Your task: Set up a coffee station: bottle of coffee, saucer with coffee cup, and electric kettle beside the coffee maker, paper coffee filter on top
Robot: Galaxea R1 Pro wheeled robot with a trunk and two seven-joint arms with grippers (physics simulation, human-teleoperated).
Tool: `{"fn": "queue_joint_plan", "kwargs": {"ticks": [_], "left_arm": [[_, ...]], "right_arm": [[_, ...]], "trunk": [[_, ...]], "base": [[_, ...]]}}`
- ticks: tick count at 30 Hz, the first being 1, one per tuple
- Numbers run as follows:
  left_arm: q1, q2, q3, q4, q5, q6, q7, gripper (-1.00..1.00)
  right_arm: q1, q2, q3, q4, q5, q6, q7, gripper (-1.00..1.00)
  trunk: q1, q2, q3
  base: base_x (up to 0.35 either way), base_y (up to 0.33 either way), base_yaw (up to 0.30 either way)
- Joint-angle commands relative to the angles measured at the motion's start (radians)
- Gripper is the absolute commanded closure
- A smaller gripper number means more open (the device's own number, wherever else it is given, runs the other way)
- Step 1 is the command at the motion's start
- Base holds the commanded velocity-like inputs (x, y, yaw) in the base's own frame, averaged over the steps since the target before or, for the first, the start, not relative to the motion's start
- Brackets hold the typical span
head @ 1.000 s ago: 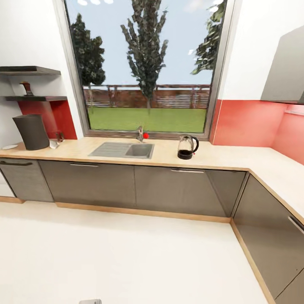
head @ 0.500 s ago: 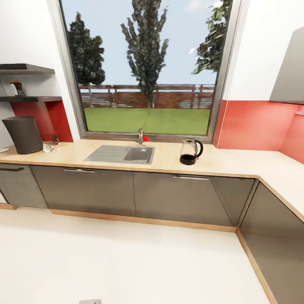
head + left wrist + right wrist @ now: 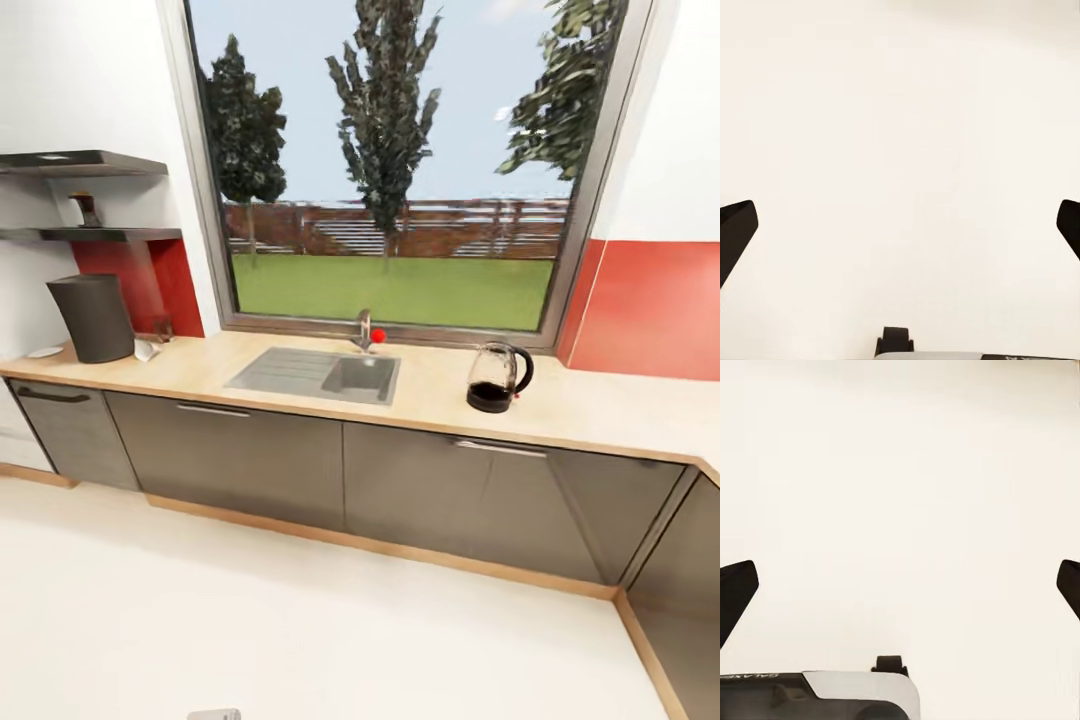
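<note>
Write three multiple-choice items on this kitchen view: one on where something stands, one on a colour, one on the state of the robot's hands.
1. Where does the electric kettle stand?
A. On the kitchen countertop, on the far side of the sink from the coffee maker
B. On the kitchen shelf
C. On the floor

2. What colour is the wall panel behind the countertop?
A. Blue
B. Red
C. Green

3. How are the two hands?
A. Both shut on a cup
B. Left shut, right open
C. Both open and holding nothing

Answers:
1. A: in the head view the kettle stands past the sink, the coffee maker at the countertop's other end.
2. B: the panel on either side of the window is red.
3. C: the left hand and the right hand each show fingertips spread wide with nothing between.
</note>
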Motion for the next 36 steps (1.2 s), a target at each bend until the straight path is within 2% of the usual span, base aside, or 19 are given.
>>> {"fn": "queue_joint_plan", "kwargs": {"ticks": [1,28,36], "left_arm": [[-0.001,0.0,0.005,0.001,0.001,-0.003,-0.001,-1.0],[-0.001,0.0,0.005,0.001,0.001,-0.003,-0.001,-1.0],[-0.001,0.0,0.005,0.001,0.001,-0.004,-0.001,-1.0]], "right_arm": [[0.0,0.0,-0.002,0.0,0.0,-0.003,0.001,-1.0],[0.0,0.0,-0.002,0.001,0.002,-0.003,0.001,-1.0],[0.0,0.0,-0.001,0.001,0.003,-0.003,0.0,-1.0]], "trunk": [[0.001,-0.002,-0.002],[0.001,-0.002,-0.002],[0.001,-0.002,-0.002]], "base": [[0.336,0.0,0.276],[0.336,0.0,0.278],[0.337,0.09,0.253]]}}
